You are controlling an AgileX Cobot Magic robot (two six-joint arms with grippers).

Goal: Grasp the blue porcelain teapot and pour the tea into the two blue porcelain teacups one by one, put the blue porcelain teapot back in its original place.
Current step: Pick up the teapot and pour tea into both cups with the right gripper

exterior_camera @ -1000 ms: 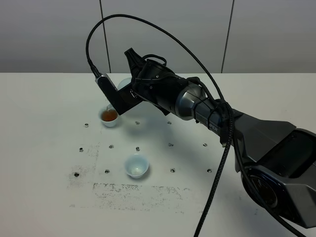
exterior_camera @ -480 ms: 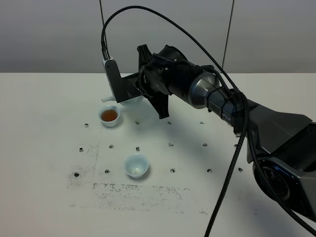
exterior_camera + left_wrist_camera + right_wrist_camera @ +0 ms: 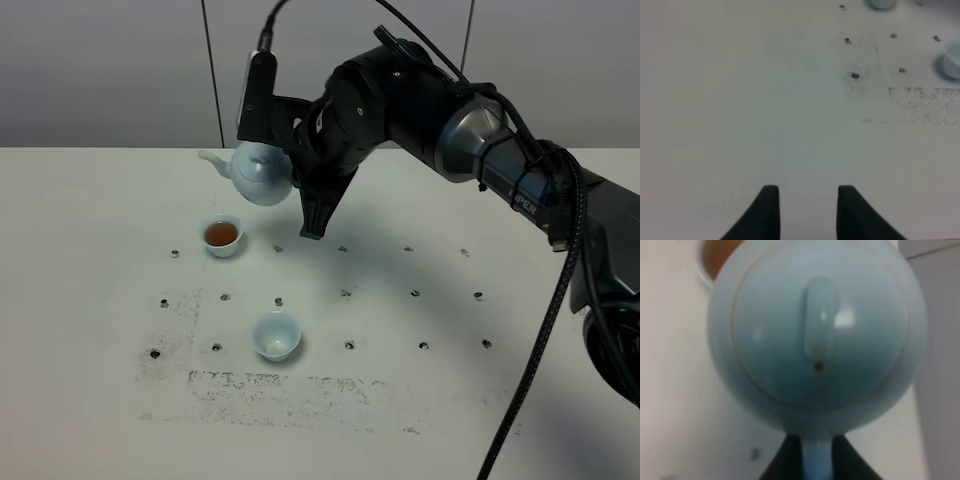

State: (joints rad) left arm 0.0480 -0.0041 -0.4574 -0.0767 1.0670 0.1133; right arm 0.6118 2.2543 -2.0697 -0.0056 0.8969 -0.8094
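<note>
The blue porcelain teapot [image 3: 258, 172] hangs upright in the air, just above and to the right of the far teacup [image 3: 222, 236], which holds brown tea. My right gripper [image 3: 296, 178] is shut on the teapot's loop handle. In the right wrist view the lidded teapot [image 3: 815, 335] fills the frame, its handle sits between the gripper's [image 3: 816, 462] dark fingers, and the tea-filled teacup [image 3: 715, 255] peeks out behind it. The near teacup [image 3: 276, 335] stands empty in the middle of the table. My left gripper [image 3: 805, 192] hovers over bare table, its fingers apart with nothing between them.
The white table [image 3: 90, 300] carries a grid of small dark holes and a scuffed patch [image 3: 290, 385] near the front. The right arm and its black cable [image 3: 545, 300] stretch across the right half. In the left wrist view the empty teacup [image 3: 952, 60] sits at the edge.
The right arm has lifted and swung up and right. The teapot has tipped back from pouring over the far teacup to upright, and now hangs higher.
</note>
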